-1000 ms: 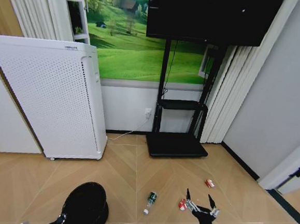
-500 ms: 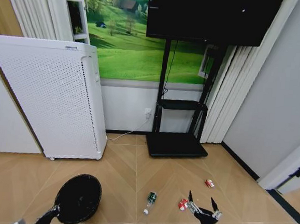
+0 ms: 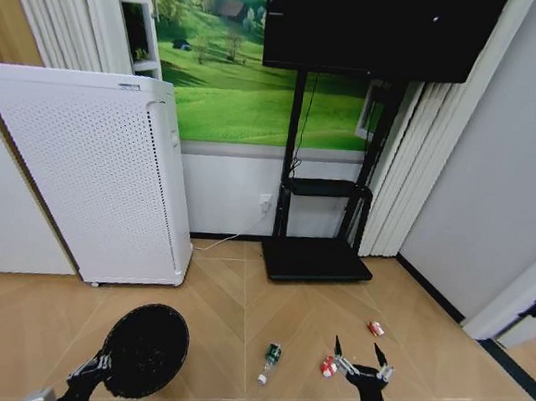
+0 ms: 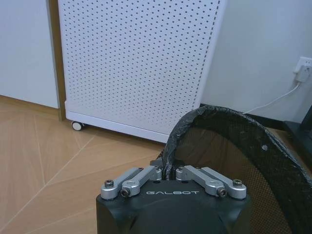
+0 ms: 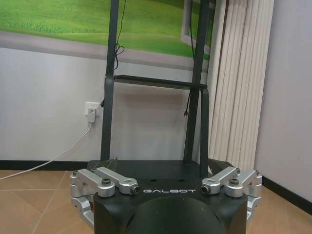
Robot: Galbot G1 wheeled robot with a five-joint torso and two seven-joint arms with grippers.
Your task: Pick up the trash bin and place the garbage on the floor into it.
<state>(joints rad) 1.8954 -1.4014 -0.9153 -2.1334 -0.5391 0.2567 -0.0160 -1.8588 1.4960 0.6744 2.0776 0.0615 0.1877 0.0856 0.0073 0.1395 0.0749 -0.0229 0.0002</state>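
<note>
Bin: I have the trash bin (image 3: 146,350) gripped at its rim by the left hand (image 3: 90,370), low on my left, tilted so its mouth faces up toward the head camera; it looks lifted off the floor, though I cannot be sure.
Left hand: in the left wrist view its fingers are pinched on the rim of the black mesh wall (image 4: 229,146), one inside and one outside.
Appliance: the white perforated unit (image 3: 94,173) stands behind the bin, well apart.
Bottle: clear, green label (image 3: 270,360), lying on the floor between my two hands.
Wrappers: one red-and-white piece (image 3: 328,365) just beside the right hand, the other (image 3: 376,328) farther toward the wall.
Right hand: the right hand (image 3: 360,369) hovers low over the floor with fingers spread wide, holding nothing.
Risk: I judge the one-edge rim pinch the weak point; thin mesh may flex or swing, the bin could slip or tip further, and anything dropped in could roll straight out.
</note>
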